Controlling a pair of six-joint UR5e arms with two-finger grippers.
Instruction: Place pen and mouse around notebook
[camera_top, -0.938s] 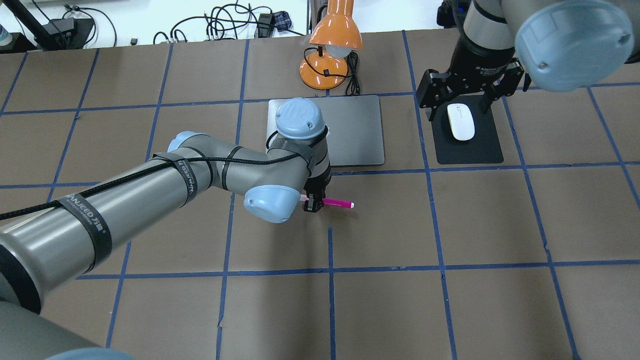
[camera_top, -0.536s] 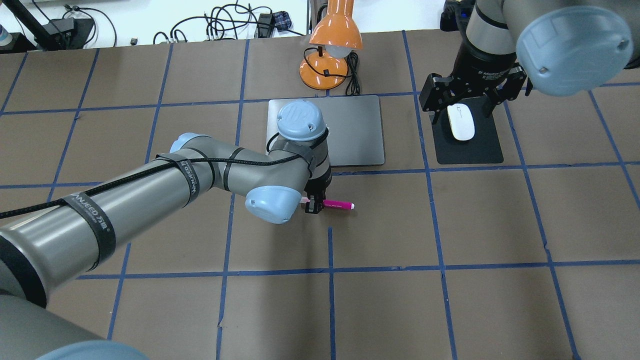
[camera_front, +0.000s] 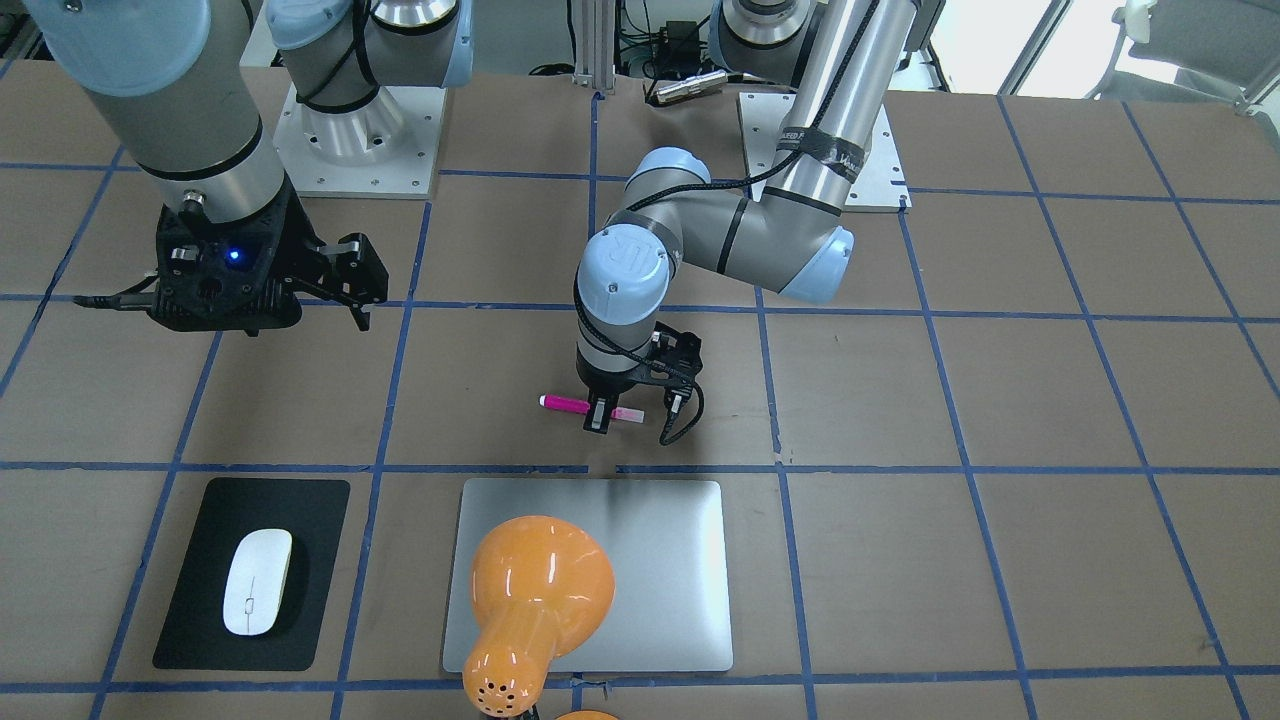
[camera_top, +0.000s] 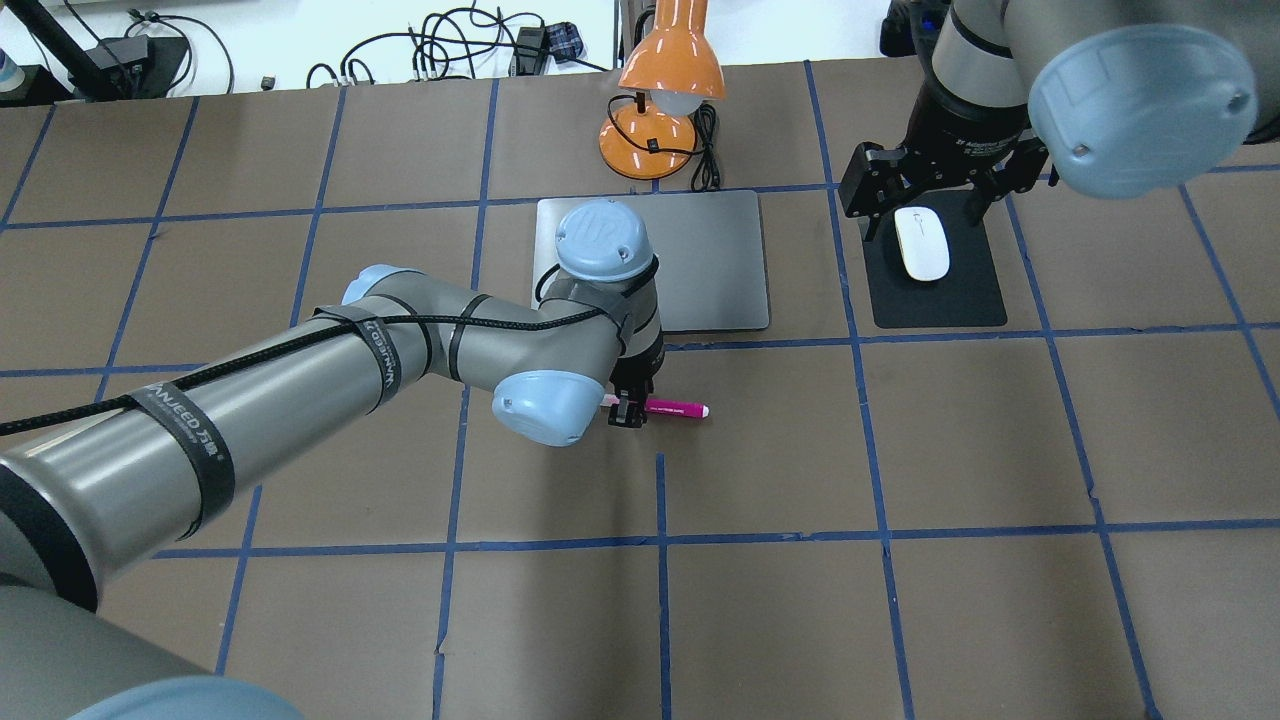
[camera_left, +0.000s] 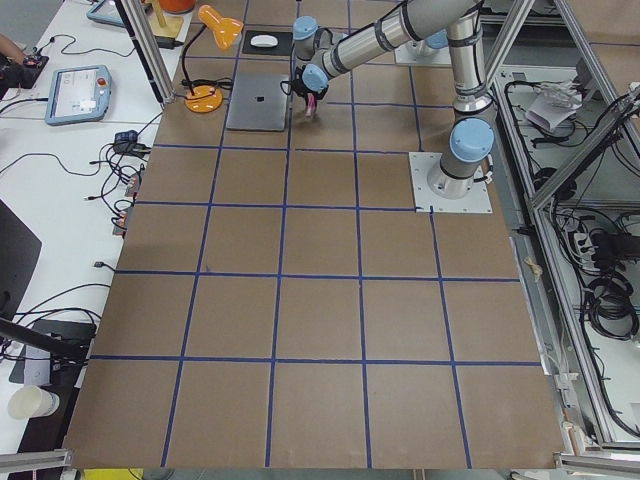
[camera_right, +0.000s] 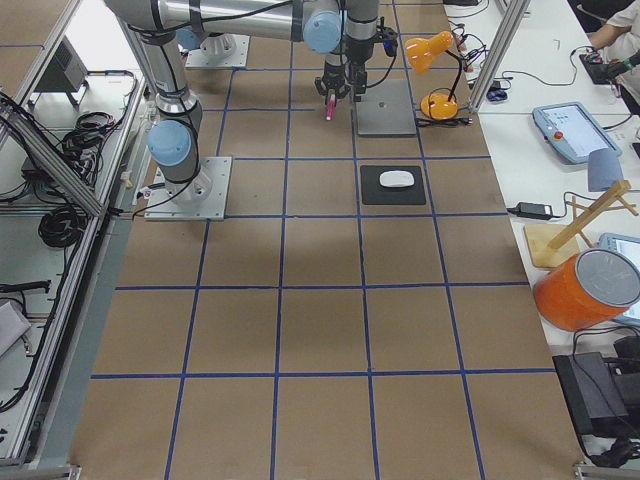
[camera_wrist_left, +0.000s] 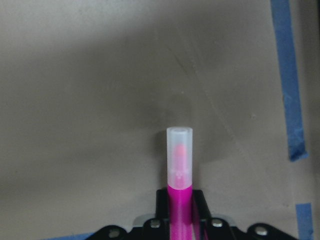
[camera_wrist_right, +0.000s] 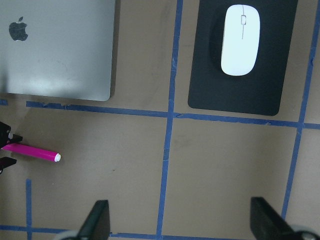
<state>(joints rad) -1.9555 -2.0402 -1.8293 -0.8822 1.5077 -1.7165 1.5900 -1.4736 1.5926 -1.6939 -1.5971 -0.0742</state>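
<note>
Left gripper: opening around the pen, letting go of it near the pale capped end. The magenta barrel sticks out sideways toward the right arm's side. Small print on the barrel, too small to read. In the left wrist view the translucent cap pokes out ahead of the fingers with a pink tip inside. Cannot tell whether the pen touches the table

Notebook: silver, closed, flat, just beyond the left gripper on the side away from the robot's base, clear of the pen. Grey Apple logo on its lid

Right gripper: fingers spread wide, holding nothing, hanging above the table. White mouse lies ahead of it on a black mouse pad, and the pad sits beside the notebook

Writing: black strap on the left arm, white lettering, "ANJEED" legible. Blue wrist cap carries the UR mark. White print on the right gripper's body is unreadable

Orange desk lamp beyond the notebook
</note>
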